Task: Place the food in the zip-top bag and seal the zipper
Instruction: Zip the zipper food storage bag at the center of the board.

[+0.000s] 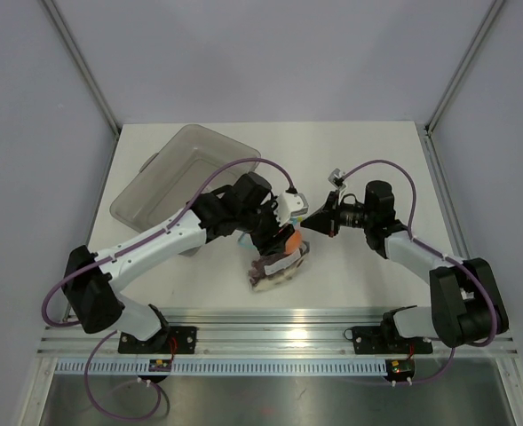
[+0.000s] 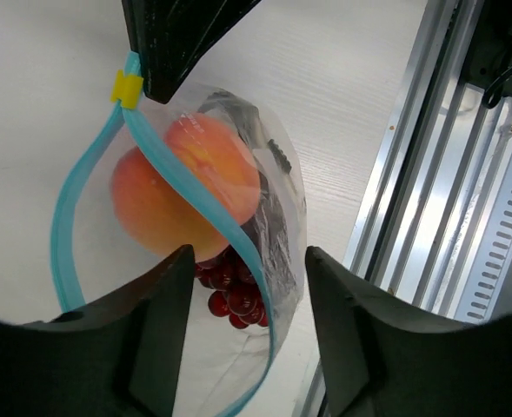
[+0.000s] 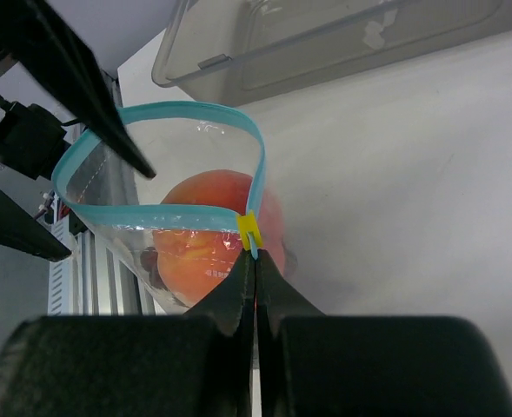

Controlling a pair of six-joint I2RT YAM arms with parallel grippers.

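Your left arm is reaching in from the near left, elbow bent, wrist tipping down over the middle of the table (image 1: 376, 169); your right arm is stretching in from the near right, forearm lying low and pointing left, so the two wrists are meeting almost nose to nose.

The left gripper (image 2: 249, 256) is standing with its jaws spread, one finger either side of the zip-top bag (image 1: 274, 269) – whether they are touching the plastic you cannot tell.

The right gripper (image 3: 256, 265) is pressing its jaws together, pinching the zipper (image 3: 195, 109) at its end, right by the yellow slider (image 3: 249, 228).

The bag is being held up between the arms, its mouth gaping in a wide teal loop; the peach (image 2: 186, 187) is sitting inside with the grapes (image 2: 234, 295) – both behind the plastic.

The grey tray (image 1: 186, 169) is resting at the far left, well apart.
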